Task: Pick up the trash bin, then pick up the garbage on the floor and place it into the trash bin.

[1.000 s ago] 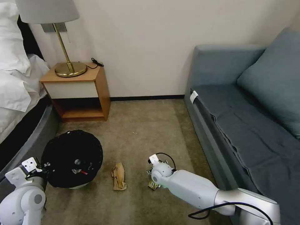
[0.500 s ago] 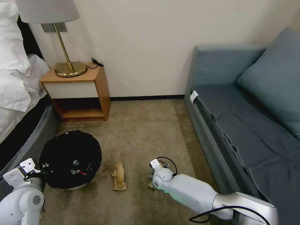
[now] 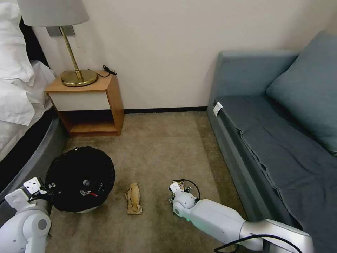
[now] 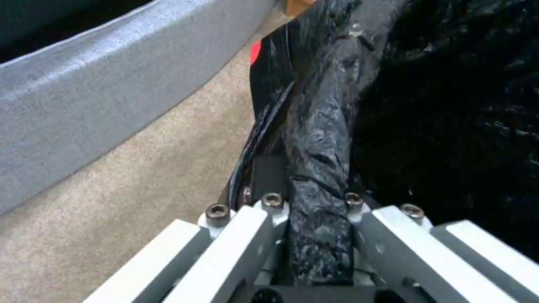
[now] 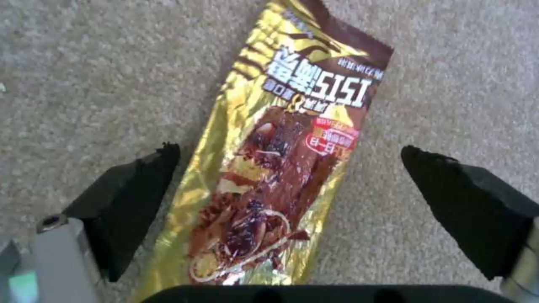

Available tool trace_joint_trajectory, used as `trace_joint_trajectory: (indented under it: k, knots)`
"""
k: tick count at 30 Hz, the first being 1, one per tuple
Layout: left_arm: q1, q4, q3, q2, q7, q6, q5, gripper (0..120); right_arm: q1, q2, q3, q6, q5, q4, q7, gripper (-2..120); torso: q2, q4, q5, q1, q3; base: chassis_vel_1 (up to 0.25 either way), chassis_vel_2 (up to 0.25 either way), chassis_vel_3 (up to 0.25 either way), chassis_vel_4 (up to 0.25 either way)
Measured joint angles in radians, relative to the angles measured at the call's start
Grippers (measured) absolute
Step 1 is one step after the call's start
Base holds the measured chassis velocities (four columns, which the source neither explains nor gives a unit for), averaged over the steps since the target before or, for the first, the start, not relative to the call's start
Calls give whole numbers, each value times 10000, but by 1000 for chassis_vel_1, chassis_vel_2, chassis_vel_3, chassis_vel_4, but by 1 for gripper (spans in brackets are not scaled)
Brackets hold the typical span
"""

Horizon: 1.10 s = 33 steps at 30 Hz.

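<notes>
Nubby carpet (image 5: 84,63), glossy snack wrapper (image 5: 269,168)

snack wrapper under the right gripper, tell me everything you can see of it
The snack wrapper is a long, flat, glossy foil packet, gold along the edges and brown in the middle, printed with white lettering, a small red-and-yellow label and a picture of a chocolate snack. It looks crinkled and flattened. It lies on the carpet, between the spread black fingers of the right gripper, which do not touch it.

A lamp (image 3: 72,52) stands on a wooden nightstand (image 3: 87,105) at upper left; a bed (image 3: 17,88) fills the left edge, a blue sofa (image 3: 281,123) the right.
</notes>
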Motion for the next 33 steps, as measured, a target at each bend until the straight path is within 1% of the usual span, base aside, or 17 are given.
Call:
trace_joint_trajectory:
  k: [5, 8, 11, 14, 15, 16, 18, 20, 22, 23, 24, 25, 26, 28, 30, 32, 33]
  knots:
    - [5, -14, 17, -13, 1, -5, 31, 3, -12, -49, -45, 35, -36, 74, -11, 99, 0, 0, 0, 0, 0, 0, 0, 0, 0]
    - [7, -18, 25, -19, 2, -7, 50, 3, -12, -64, -45, 53, -56, 79, -22, 96, 0, 0, 0, 0, 0, 0, 0, 0, 0]
    - [2, -37, 44, -23, 7, -8, 66, 3, -16, -113, -34, 106, -147, 83, -107, 79, 0, 0, 0, 0, 0, 0, 0, 0, 0]
    - [0, -37, 46, -21, 7, -9, 70, 3, -23, -126, -23, 131, -174, 83, -127, 74, 0, 0, 0, 0, 0, 0, 0, 0, 0]
    - [-1, -37, 47, -21, 7, -9, 71, 3, -30, -132, -16, 140, -182, 83, -135, 71, 0, -1, 0, 0, 0, 0, 0, 0, 0]
    - [-1, -37, 52, -20, 7, -9, 73, 3, -39, -142, -7, 149, -191, 84, -143, 64, 0, 0, 0, 0, 0, 0, 0, 0, 0]
    - [0, -37, 53, -20, 8, -9, 73, 3, -39, -142, -7, 149, -191, 84, -143, 64, 0, 0, 0, 0, 0, 0, 0, 0, 0]
    - [-13, -35, 81, -21, 10, -11, 100, 3, -48, -184, 6, 167, -209, 120, -162, 48, 0, 0, 0, 0, 0, 0, 0, 0, 0]
    - [-15, -35, 84, -22, 11, -11, 101, 3, -49, -187, 6, 169, -210, 122, -163, 48, 0, 0, 0, 0, 0, 0, 0, 0, 0]
    - [-22, -35, 102, -22, 12, -12, 107, 3, -51, -198, 13, 179, -215, 132, -172, 42, 0, 0, 0, 0, 0, 0, 0, 0, 0]
    - [-23, -35, 105, -22, 12, -12, 108, 3, -51, -200, 14, 181, -217, 136, -173, 42, 0, 0, 0, 0, 0, 0, 0, 0, 0]
    - [-32, -31, 118, -21, 14, -13, 113, 3, -52, -212, 22, 190, -226, 158, -178, 32, 0, 0, 0, 0, 0, 0, 0, 0, 0]
    - [-37, -27, 121, -18, 14, -13, 117, 3, -51, -221, 27, 196, -244, 167, -183, 25, 0, 0, 0, 0, 0, 0, 0, 0, 0]
    - [-39, -26, 123, -17, 14, -13, 119, 3, -52, -226, 27, 201, -255, 171, -187, 25, 0, 0, 0, 0, 0, 0, 0, 0, 0]
    - [-49, -18, 140, -14, 15, -13, 121, 3, -50, -247, 28, 233, -284, 191, -204, 11, 0, -1, 0, 0, 0, 0, 0, 0, 0]
    - [-54, -13, 144, -14, 14, -14, 122, 3, -47, -255, 27, 238, -291, 195, -207, 11, 0, 0, 0, 0, 0, 0, 0, 0, 0]
    - [-60, -2, 148, -15, 14, -13, 124, 3, -40, -285, 22, 273, -309, 232, -217, 4, 0, 0, 0, 0, 0, 0, 0, 0, 0]
